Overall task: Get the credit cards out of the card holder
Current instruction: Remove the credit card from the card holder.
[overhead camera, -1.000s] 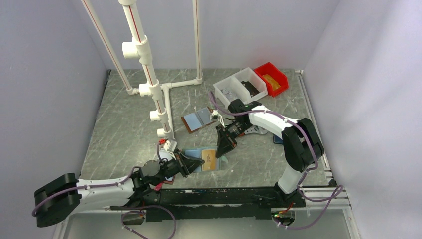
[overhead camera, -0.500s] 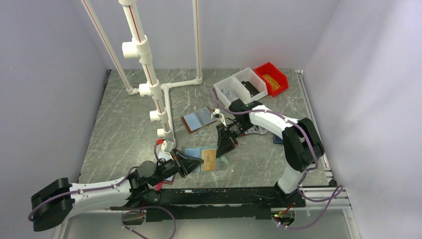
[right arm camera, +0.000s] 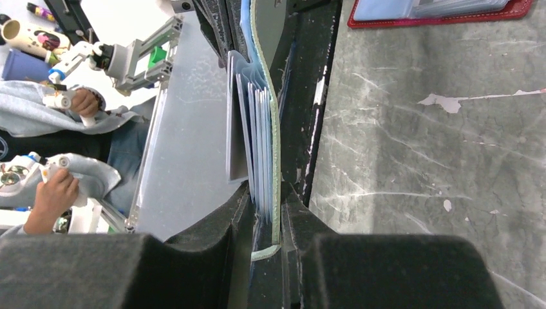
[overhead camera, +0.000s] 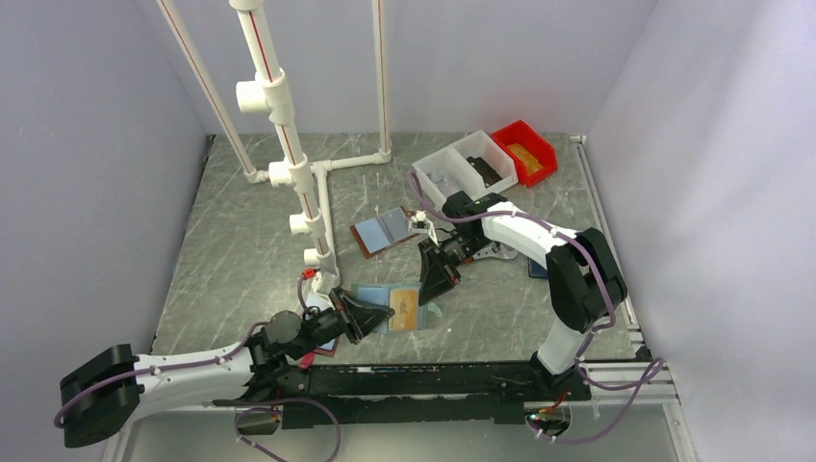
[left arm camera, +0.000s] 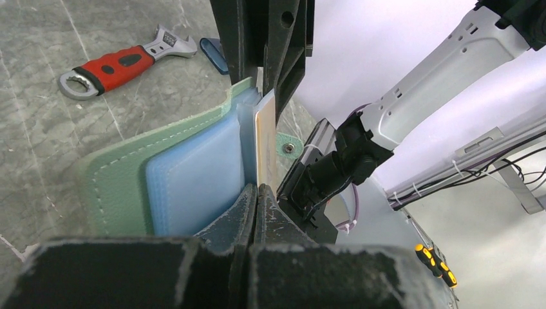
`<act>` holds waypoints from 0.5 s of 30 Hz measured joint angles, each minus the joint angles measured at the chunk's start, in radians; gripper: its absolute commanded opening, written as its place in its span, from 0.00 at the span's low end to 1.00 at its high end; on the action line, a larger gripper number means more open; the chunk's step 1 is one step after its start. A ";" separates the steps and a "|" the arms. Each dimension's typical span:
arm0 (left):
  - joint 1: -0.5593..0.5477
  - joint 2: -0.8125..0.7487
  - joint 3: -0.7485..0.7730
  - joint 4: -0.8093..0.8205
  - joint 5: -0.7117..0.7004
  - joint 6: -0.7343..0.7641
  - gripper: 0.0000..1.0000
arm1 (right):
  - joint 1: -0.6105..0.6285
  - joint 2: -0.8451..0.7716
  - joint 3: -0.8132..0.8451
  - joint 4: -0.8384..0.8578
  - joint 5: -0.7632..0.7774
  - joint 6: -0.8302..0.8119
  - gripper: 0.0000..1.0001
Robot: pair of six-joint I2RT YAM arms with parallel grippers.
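Movement was small: the left gripper (overhead camera: 385, 314) rose slightly at the card holder (overhead camera: 370, 296), clenched on the tan credit card (overhead camera: 405, 308) at its right panel. The right gripper (overhead camera: 438, 284) clamped the holder's right edge; extraction looked ready.

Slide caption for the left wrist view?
Left gripper pinches a tan card in the mint-green card holder; wrench lies beyond.
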 measured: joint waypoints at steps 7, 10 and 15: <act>0.000 -0.050 0.000 -0.067 -0.013 -0.009 0.00 | 0.011 0.000 0.024 -0.035 0.032 -0.080 0.00; -0.002 -0.102 0.000 -0.132 -0.020 -0.014 0.00 | 0.015 0.001 0.025 -0.038 0.040 -0.101 0.00; -0.002 -0.180 0.000 -0.226 -0.025 -0.020 0.00 | 0.027 0.004 0.025 -0.038 0.045 -0.114 0.00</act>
